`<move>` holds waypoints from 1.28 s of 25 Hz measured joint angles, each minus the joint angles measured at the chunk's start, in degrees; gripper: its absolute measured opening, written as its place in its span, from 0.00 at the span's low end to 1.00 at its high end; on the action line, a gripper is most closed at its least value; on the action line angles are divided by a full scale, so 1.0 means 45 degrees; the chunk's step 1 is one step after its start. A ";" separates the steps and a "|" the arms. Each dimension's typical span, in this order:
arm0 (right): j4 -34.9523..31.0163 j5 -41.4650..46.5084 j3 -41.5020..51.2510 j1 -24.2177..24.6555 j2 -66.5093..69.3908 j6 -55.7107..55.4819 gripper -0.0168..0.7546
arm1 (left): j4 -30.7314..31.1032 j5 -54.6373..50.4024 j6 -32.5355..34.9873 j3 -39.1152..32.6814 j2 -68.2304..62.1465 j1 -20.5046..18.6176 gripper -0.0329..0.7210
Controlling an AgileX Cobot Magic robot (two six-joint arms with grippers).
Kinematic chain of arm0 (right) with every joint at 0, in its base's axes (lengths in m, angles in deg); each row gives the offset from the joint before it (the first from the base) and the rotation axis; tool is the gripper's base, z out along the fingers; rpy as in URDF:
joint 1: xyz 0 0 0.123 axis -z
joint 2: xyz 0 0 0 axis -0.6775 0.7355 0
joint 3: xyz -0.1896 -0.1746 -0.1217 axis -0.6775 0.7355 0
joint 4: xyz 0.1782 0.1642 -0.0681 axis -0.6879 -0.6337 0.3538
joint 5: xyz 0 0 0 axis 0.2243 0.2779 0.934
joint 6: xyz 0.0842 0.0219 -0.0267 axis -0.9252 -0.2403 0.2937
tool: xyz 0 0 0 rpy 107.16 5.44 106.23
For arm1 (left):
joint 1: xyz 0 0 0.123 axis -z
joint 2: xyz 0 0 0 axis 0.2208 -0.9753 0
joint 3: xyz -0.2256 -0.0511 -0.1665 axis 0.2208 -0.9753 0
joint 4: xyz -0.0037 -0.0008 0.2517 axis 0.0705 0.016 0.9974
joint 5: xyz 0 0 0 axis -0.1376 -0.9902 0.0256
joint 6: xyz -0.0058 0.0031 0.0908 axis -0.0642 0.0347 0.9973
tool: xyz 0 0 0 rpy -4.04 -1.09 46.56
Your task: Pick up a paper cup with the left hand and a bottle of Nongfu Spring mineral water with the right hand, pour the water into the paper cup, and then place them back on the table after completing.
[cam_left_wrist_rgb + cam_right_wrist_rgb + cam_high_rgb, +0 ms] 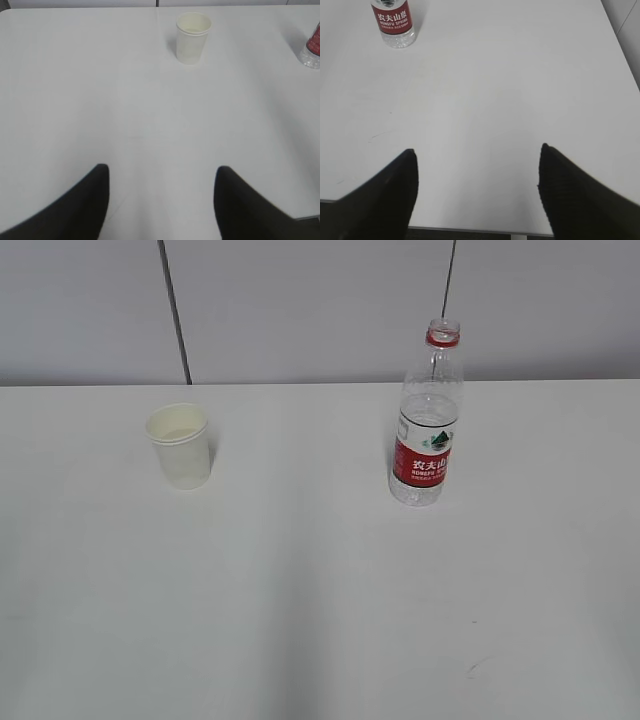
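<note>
A white paper cup [181, 445] stands upright on the white table [300, 590] at the left; it also shows far ahead in the left wrist view [193, 37]. A clear bottle with a red label and no cap [428, 420] stands upright at the right, with clear water in it; it shows in the right wrist view [393, 20] and at the edge of the left wrist view [312, 50]. My left gripper [162, 172] is open and empty, far short of the cup. My right gripper [477, 152] is open and empty near the table's front edge. Neither arm shows in the exterior view.
A grey wall with dark vertical seams [175, 310] rises behind the table. The table's front edge [470, 231] lies just below my right gripper, and its right edge [620, 45] runs along the right side.
</note>
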State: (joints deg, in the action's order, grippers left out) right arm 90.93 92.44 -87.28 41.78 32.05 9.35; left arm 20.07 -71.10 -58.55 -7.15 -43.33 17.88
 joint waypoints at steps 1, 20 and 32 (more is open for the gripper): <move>0.0000 0.0000 0.0000 0.0000 0.0000 0.0000 0.74 | 0.0000 0.0000 0.0000 0.0000 0.0000 0.0000 0.60; 0.0000 0.0000 0.0000 0.0000 0.0000 0.0000 0.74 | 0.0000 0.0000 0.0000 0.0000 0.0000 0.0000 0.60; 0.0000 0.0000 0.0000 0.0000 0.0000 0.0000 0.74 | 0.0000 0.0000 0.0000 0.0000 0.0000 0.0000 0.60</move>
State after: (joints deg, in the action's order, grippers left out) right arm 90.93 92.44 -87.28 41.78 32.05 9.35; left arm 20.07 -71.10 -58.55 -7.15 -43.33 17.88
